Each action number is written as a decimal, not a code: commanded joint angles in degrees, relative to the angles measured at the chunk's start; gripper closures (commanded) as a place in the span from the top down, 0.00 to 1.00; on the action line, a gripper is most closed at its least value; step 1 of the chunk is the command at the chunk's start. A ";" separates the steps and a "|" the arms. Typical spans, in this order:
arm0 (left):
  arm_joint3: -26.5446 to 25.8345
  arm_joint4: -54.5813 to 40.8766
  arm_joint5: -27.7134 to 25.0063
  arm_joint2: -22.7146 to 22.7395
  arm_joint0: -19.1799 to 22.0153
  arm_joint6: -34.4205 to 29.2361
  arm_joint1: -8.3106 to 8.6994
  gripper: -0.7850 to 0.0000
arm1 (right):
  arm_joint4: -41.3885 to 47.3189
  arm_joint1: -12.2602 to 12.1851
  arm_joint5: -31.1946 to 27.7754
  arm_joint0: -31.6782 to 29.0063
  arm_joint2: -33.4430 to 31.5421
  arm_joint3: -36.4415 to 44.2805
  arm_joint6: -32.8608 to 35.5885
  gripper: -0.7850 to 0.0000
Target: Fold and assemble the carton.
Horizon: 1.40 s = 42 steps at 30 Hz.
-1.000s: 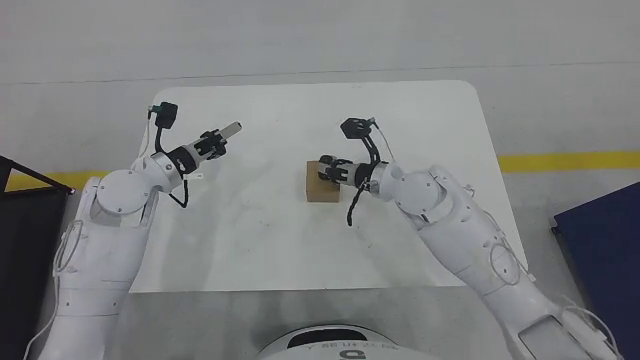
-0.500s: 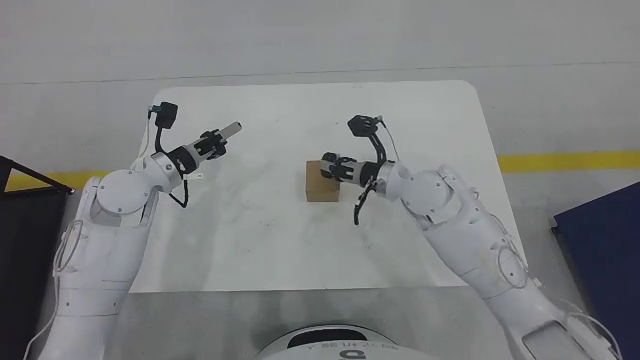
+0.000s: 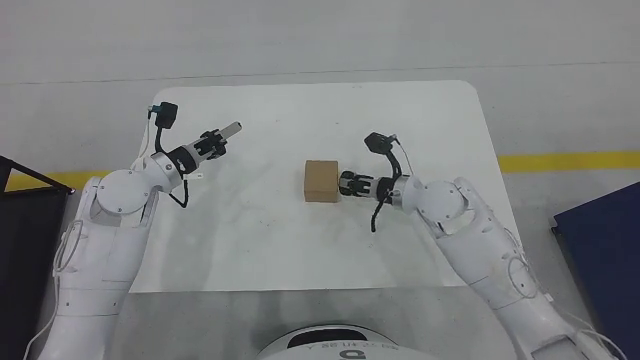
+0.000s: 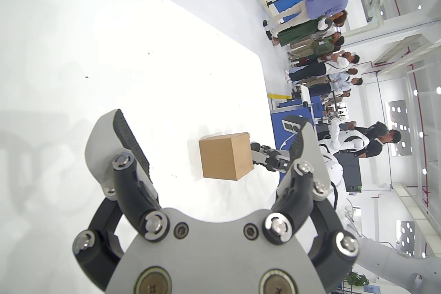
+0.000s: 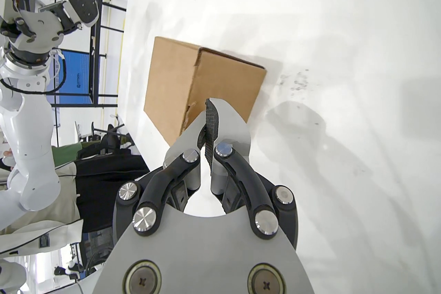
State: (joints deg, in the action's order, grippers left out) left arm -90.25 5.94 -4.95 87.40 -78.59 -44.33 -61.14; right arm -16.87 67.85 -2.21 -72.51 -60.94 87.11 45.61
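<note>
Near the middle of the table [image 3: 300, 110] the carton [image 3: 321, 181] stands as a closed cube; the right gripper [image 3: 345, 182], fingers pressed together on nothing, sits just beside one side face, probably as a blunt pusher. Well apart, the left gripper [image 3: 232, 128] hangs spread wide, likely ready to brace. Whether the right tips touch cardboard, and how the underside folds, is hidden.

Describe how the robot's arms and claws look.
Both arms, left arm and right arm, have glossy white shells with black wrist sections and looping black cables. The left claw and right claw each have a silver screwed base plate, black linkages and pale grey fingers with black ribbed pads.
</note>
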 commanded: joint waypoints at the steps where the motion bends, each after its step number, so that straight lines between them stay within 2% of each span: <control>1: 0.00 0.00 0.00 0.00 0.00 0.00 0.00 1.00 | -0.27 0.17 0.06 0.68 0.85 -0.28 -0.16 0.00; 5: 0.00 0.00 0.00 0.00 0.00 0.00 0.00 1.00 | 0.04 0.16 0.22 1.00 0.43 -0.80 -1.23 0.00; 9: 0.00 0.00 0.00 0.00 0.00 0.00 0.00 1.00 | 1.51 -0.50 -0.40 -0.94 -3.74 0.18 -4.77 0.00; 11: 0.00 0.00 0.00 0.00 0.00 0.00 0.00 1.00 | 3.28 -0.83 -3.13 -2.92 -6.37 2.21 -8.11 0.00; 13: 0.00 0.00 0.00 0.00 0.00 0.00 0.00 1.00 | 6.40 -1.09 -7.11 -4.93 -8.73 3.22 -10.23 0.60; 14: 0.00 0.00 0.00 0.00 0.00 0.00 0.00 1.00 | 6.40 -1.09 -7.11 -4.93 -8.73 3.22 -10.23 1.00; 15: 0.00 0.00 0.00 0.00 0.00 0.00 0.00 1.00 | 6.08 -1.08 -6.77 -4.78 -8.52 3.29 -10.13 0.01; 17: 0.00 0.00 0.00 0.00 0.00 0.00 0.00 1.00 | 6.60 -1.11 -7.38 -5.03 -8.85 3.29 -10.37 0.02; 18: 0.00 0.00 0.00 0.00 0.00 0.00 0.00 1.00 | 6.53 -1.10 -7.28 -4.99 -8.81 3.25 -10.33 0.07; 22: 0.00 0.00 0.00 0.00 0.00 0.00 0.00 1.00 | 6.39 -1.09 -7.10 -4.92 -8.72 3.22 -10.23 0.43; 25: 0.00 0.00 0.00 0.00 0.00 0.00 0.00 1.00 | 6.39 -1.09 -7.10 -4.92 -8.72 3.22 -10.23 0.65; 30: 0.00 0.00 0.00 0.00 0.00 0.00 0.00 1.00 | 6.39 -1.09 -7.10 -4.92 -8.72 3.22 -10.23 0.91; 34: 0.00 0.00 0.00 0.00 0.00 0.00 0.00 1.00 | 6.39 -1.09 -7.10 -4.92 -8.72 3.22 -10.23 0.99; 42: 0.00 0.00 0.00 0.00 0.00 0.00 0.00 1.00 | 6.39 -1.09 -7.10 -4.92 -8.72 3.22 -10.23 1.00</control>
State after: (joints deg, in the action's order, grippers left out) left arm -90.25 5.94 -4.95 87.40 -78.59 -44.33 -61.14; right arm -10.48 66.76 -9.31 -77.43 -69.66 90.34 35.39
